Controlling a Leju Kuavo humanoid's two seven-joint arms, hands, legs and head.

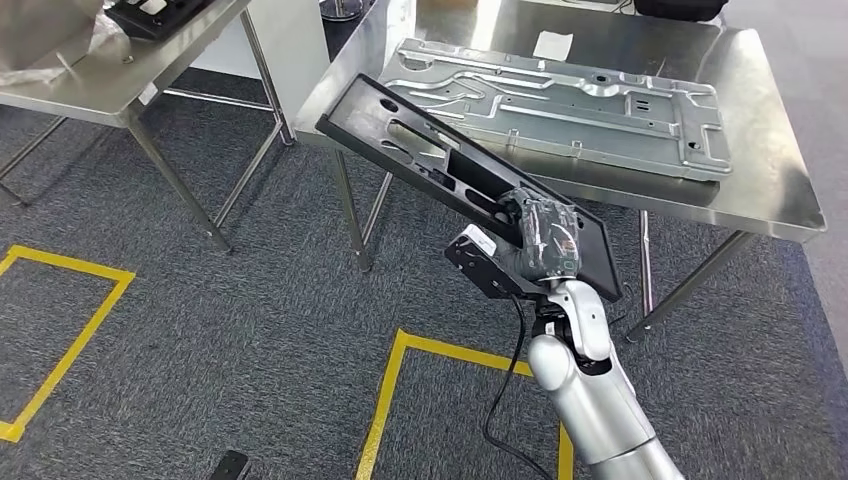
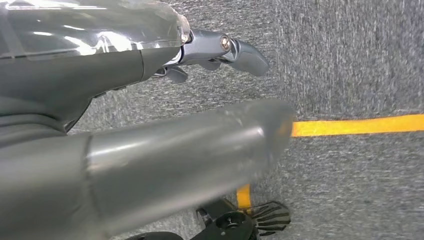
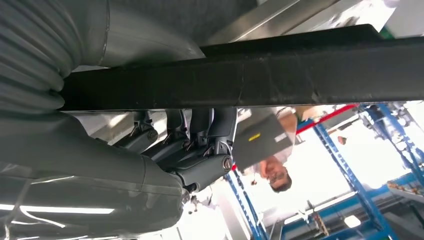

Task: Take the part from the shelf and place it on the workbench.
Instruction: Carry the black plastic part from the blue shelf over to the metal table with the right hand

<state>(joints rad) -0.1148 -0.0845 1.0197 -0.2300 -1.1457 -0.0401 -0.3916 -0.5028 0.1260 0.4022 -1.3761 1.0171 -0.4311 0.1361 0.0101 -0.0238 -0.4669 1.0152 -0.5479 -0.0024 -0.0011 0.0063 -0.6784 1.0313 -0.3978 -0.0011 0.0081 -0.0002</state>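
Note:
The part is a long flat black plastic panel (image 1: 430, 160) with slots. My right hand (image 1: 543, 238) grips it near its lower right end and holds it tilted in the air, its upper left end over the front edge of the steel workbench (image 1: 775, 190). In the right wrist view the panel's dark edge (image 3: 280, 75) crosses the picture with my right hand (image 3: 195, 150) and its fingers (image 3: 210, 131) curled around it. My left hand (image 2: 150, 100) hangs over the carpet with its fingers (image 2: 235, 50) loosely bent and nothing in them.
A stamped silver metal plate (image 1: 570, 100) covers much of the workbench, with a white paper (image 1: 552, 44) behind it. Another steel table (image 1: 120, 80) stands at the left. Yellow floor lines (image 1: 395, 390) mark the grey carpet. A person (image 3: 275, 175) appears beyond the panel.

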